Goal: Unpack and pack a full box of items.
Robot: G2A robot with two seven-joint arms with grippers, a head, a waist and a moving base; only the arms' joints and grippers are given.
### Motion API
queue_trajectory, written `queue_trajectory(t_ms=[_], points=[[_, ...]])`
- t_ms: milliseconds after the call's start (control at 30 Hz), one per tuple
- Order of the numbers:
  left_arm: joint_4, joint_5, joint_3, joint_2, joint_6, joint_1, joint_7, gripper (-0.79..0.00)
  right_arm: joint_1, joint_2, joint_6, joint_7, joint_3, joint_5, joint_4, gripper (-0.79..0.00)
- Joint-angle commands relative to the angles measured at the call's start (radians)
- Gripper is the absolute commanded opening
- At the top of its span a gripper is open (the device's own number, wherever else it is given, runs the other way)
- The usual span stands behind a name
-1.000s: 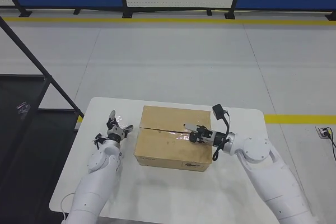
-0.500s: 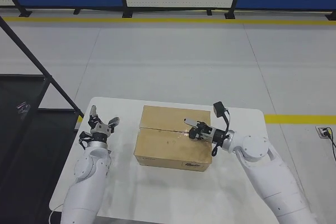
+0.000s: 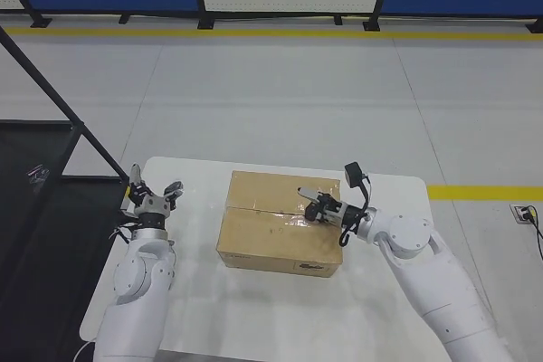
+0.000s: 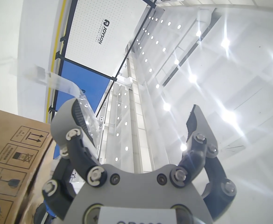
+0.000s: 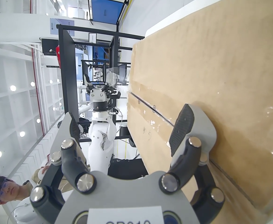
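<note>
A closed brown cardboard box [image 3: 281,226] stands mid-table, its top flaps meeting at a seam [image 3: 262,210]. My left gripper [image 3: 151,195] is open near the table's left edge, well clear of the box. In the left wrist view a strip of clear tape [image 4: 64,87] clings to one finger of the left gripper [image 4: 136,113], and a box corner [image 4: 15,155] shows beside it. My right gripper [image 3: 315,201] is open over the right end of the box top. In the right wrist view the right gripper [image 5: 127,117] has one finger [image 5: 185,127] lying against the cardboard next to the seam [image 5: 150,110].
The white table [image 3: 253,308] has free surface in front of the box and on both sides. A black metal frame [image 3: 72,127] stands just off the table's left side. Grey floor with yellow lines lies beyond.
My left gripper has drawn away from the box's left side toward the table's left edge, carrying the tape strip. The right gripper has shifted slightly toward the far side of the box top.
</note>
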Motion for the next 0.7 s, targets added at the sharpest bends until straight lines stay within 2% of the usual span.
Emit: queue_trajectory(t_ms=[0,300,667], points=[[-0.025,0.019,0.004,-0.001,-0.009,0.008,0.017,0.000,0.000,-0.001,0.003,-0.004,0.000,0.000,-0.001,0.000],[-0.101,0.094,0.029,-0.008,-0.043,0.015,0.079,0.000,-0.002,-0.002,0.012,-0.012,0.001,-0.005,0.000,0.000],[-0.169,0.168,0.050,-0.013,-0.025,0.001,0.115,0.000,-0.023,0.002,0.013,-0.021,0.018,-0.004,-0.024,0.000]])
